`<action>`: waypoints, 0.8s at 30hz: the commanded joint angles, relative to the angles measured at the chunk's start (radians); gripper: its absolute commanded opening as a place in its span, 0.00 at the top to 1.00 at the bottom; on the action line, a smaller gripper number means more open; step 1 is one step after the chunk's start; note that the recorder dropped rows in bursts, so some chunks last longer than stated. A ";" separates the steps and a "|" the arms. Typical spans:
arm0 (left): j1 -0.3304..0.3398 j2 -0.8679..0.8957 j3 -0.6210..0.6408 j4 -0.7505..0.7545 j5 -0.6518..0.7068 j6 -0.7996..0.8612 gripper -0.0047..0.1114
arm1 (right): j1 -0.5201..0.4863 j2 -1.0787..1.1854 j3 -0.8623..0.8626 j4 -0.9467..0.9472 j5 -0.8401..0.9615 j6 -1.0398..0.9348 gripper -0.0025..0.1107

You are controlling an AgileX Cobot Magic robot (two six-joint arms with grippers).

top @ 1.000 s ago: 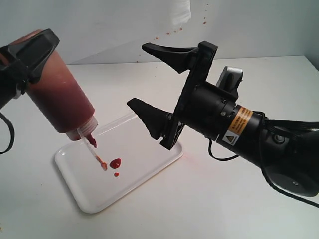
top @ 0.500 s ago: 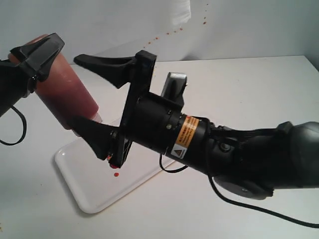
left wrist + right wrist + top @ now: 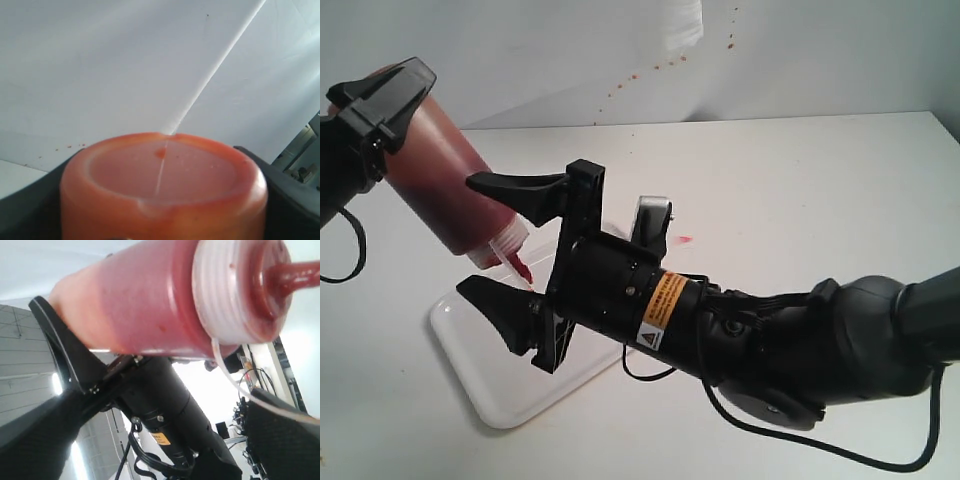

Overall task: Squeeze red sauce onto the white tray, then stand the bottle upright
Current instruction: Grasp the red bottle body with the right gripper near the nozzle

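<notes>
Left gripper (image 3: 392,100) clamped on the base end of the bottle (image 3: 445,195), which is tilted nozzle-down above the white tray (image 3: 480,372); right gripper (image 3: 470,233) jaws spread wide, straddling the bottle's cap end, gripping nothing.

the bottle (image 3: 440,175) is up in the air over the left end of the tray (image 3: 485,380). it is tilted, with the base up and the nozzle (image 3: 518,262) down toward the tray, not touching it. it is translucent orange-red, and dark red sauce (image 3: 472,218) fills its lower part and nozzle. the tray is white, lies flat, has a low rim, and is partly hidden.
</notes>
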 commanded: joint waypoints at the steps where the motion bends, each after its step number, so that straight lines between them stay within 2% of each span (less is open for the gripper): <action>1: -0.006 -0.007 -0.014 0.057 -0.065 -0.019 0.96 | 0.003 0.008 -0.017 0.045 -0.001 -0.004 0.25; 10: -0.006 -0.007 -0.014 0.161 -0.065 0.004 0.96 | 0.003 0.072 -0.131 0.089 0.006 -0.004 0.25; 24: -0.004 -0.012 -0.012 0.162 -0.065 0.004 0.96 | 0.001 0.121 -0.143 0.159 0.024 -0.004 0.24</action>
